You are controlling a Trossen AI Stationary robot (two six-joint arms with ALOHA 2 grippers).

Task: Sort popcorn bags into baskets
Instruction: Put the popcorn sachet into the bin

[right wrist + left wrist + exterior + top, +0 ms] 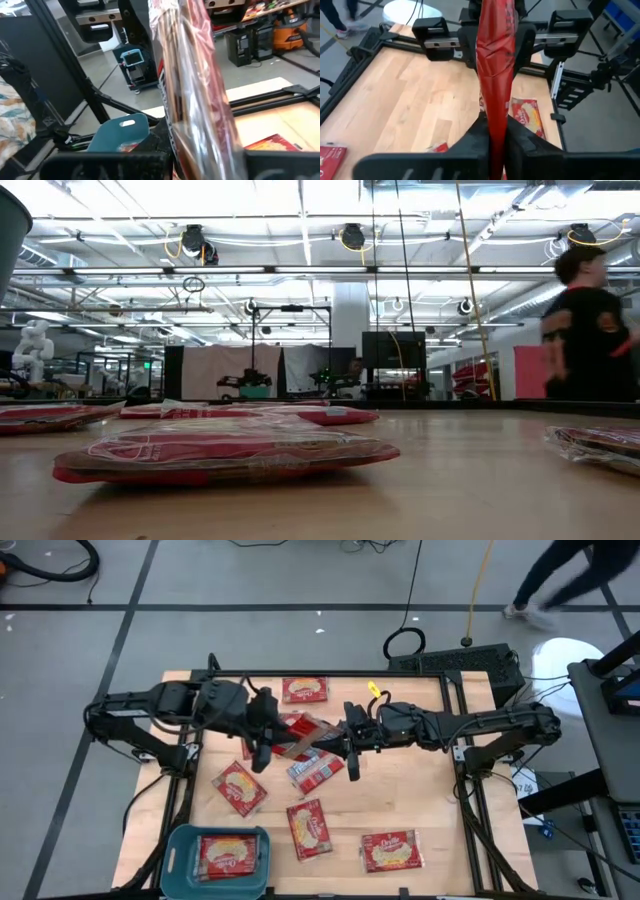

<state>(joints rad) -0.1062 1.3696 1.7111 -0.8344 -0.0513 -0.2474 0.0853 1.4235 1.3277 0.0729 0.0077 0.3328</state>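
Note:
Both grippers meet over the table's middle, each shut on an opposite end of one red popcorn bag (301, 733), held up between them. My left gripper (266, 740) (496, 131) comes from the left and my right gripper (347, 747) (172, 141) from the right. Each wrist view shows the bag edge-on, running to the other gripper. Several more bags lie flat on the table: (305, 690), (238, 787), (315, 772), (310, 828), (392, 850). The teal basket (180, 858) sits at the near left corner with one bag (232, 855) inside. My left gripper pinches the bag's left end (495, 112) between its two fingers, coming level from the table's left. The bag stands edge-on in the hold, lifted clear of the table. My right gripper pinches the opposite, right end (176, 117) between its fingers, level from the table's right. The crinkled wrapper runs straight out from it to the other gripper, clear of the table.
Black frame rails (330, 675) run along the table's far edge and sides. A person (590, 330) walks past beyond the far right corner (560, 580). Bare wood lies on the table's right half (410, 790). In the low view the nearest bag (225, 450) lies flat.

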